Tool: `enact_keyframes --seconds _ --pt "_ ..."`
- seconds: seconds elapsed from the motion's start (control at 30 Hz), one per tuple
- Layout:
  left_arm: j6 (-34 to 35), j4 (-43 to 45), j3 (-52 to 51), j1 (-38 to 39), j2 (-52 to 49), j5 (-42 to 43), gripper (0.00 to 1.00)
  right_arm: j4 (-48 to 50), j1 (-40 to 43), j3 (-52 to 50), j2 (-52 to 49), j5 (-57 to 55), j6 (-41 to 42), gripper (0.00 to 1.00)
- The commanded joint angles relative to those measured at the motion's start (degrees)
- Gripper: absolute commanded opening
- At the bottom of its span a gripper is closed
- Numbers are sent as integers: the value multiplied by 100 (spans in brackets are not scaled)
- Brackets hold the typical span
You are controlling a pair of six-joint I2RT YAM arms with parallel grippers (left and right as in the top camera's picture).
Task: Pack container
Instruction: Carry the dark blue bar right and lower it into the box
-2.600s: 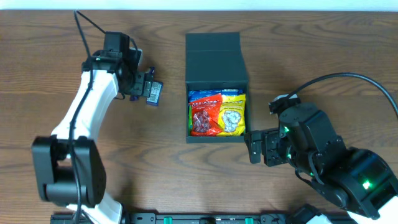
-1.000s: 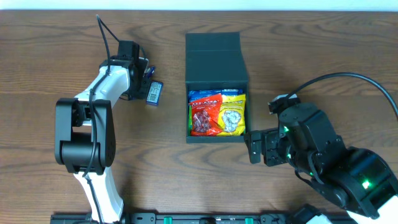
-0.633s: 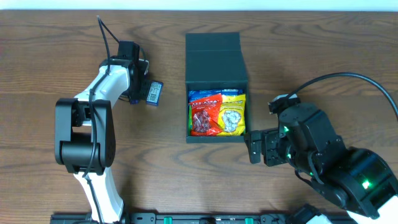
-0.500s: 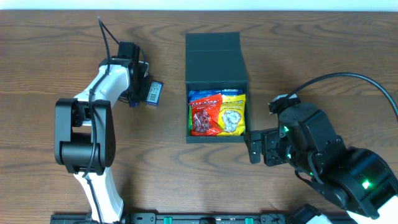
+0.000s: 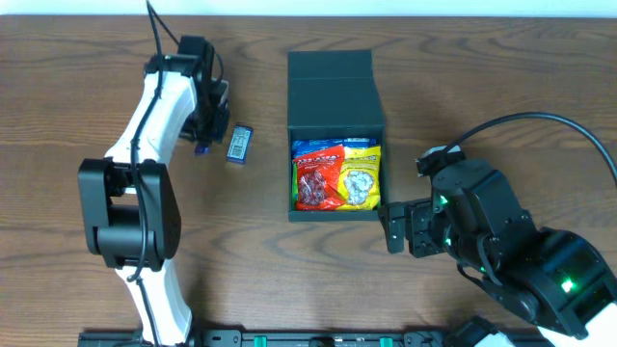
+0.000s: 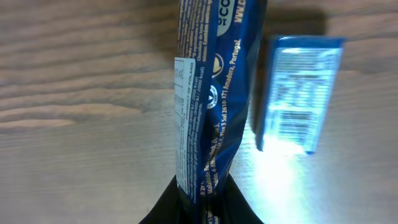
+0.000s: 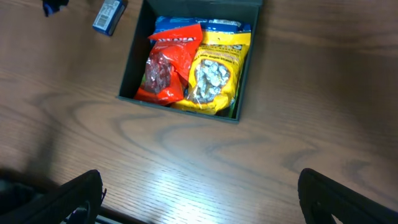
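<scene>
Packet [image 6: 298, 93] label blurred, perhaps by glare.

Bags [image 5: 335, 178] in container [image 5: 331, 87], packet [image 5: 238, 143] lying left, perhaps flat

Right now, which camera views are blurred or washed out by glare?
Left wrist: the blue wrapper fills the centre, print sharp; the small bar beyond it is bleached pale. Right wrist: bright sheen on the table in front of the container. Overhead: even and sharp.
</scene>
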State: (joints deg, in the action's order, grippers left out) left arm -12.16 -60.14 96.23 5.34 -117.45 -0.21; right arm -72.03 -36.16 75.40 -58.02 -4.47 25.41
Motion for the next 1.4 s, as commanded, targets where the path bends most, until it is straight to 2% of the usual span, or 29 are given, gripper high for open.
enact_keyframes --seconds 0.0,0.4,0.67,0.77,0.97,1.23,1.27,1.33,1.37 --pt "-203 -205 402 238 79 31 6 -2 42 76 -2 0 -61 99" --pt "-2164 -273 507 1510 356 476 6 -2 42 76 0 0 -63 99" --pt "-3840 -66 507 2262 356 474 6 -2 42 76 0 0 -61 99" --pt "-4306 160 507 2420 356 472 10 -4 42 76 0 0 -61 99" --pt "-4636 789 507 2481 356 802 7 -4 42 76 0 0 -61 99" --pt "-4828 776 503 2481 345 1080 6 -2 42 76 0 0 -61 99" --pt "-4828 774 498 2481 345 1082 10 -2 42 76 -2 0 -63 99" --pt "-4800 776 492 2481 345 1080 49 -4 42 76 0 0 -63 99" --pt "-4754 778 492 2481 345 1078 95 -2 42 76 -2 0 -61 99"
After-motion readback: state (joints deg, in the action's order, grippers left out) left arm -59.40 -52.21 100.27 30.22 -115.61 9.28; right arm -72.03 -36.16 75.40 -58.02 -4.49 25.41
